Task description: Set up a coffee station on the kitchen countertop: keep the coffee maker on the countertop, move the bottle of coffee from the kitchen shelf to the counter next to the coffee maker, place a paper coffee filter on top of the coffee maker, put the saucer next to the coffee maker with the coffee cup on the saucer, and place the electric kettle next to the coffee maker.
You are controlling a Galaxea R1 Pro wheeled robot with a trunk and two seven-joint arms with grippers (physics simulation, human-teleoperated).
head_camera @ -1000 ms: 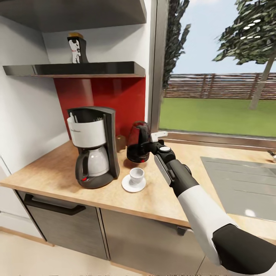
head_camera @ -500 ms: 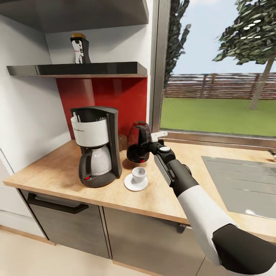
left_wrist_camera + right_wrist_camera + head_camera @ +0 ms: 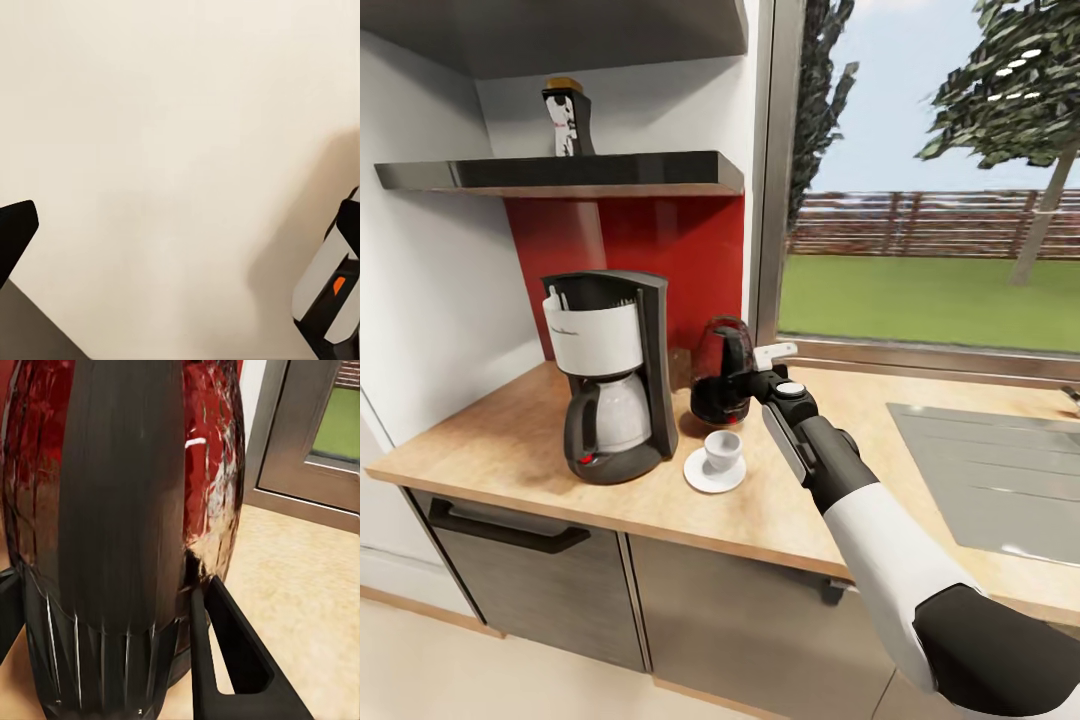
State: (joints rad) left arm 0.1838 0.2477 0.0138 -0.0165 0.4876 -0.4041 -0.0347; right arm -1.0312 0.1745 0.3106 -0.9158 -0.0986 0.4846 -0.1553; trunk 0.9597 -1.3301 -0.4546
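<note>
The black and white coffee maker (image 3: 610, 380) stands on the wooden countertop (image 3: 510, 440). To its right, a white coffee cup (image 3: 722, 452) sits on a white saucer (image 3: 700, 478). Behind them stands the dark red electric kettle (image 3: 712, 370), seen close up in the right wrist view as the kettle (image 3: 112, 510). My right gripper (image 3: 748, 376) is shut on its black handle, one finger (image 3: 225, 652) pressed against the handle's side. The bottle of coffee (image 3: 568, 118) is up on the dark shelf (image 3: 560, 172). My left gripper (image 3: 176, 262) is open over a plain cream surface.
A red backsplash (image 3: 660, 260) and a window frame (image 3: 770, 170) rise behind the kettle. A steel sink (image 3: 990, 470) lies in the counter at the right. Cabinet fronts with a dark handle (image 3: 510, 530) run below the counter edge.
The whole head view has shifted a little, so the camera moved. My right gripper stays on the kettle's handle, and the kettle, cup and coffee maker keep their places.
</note>
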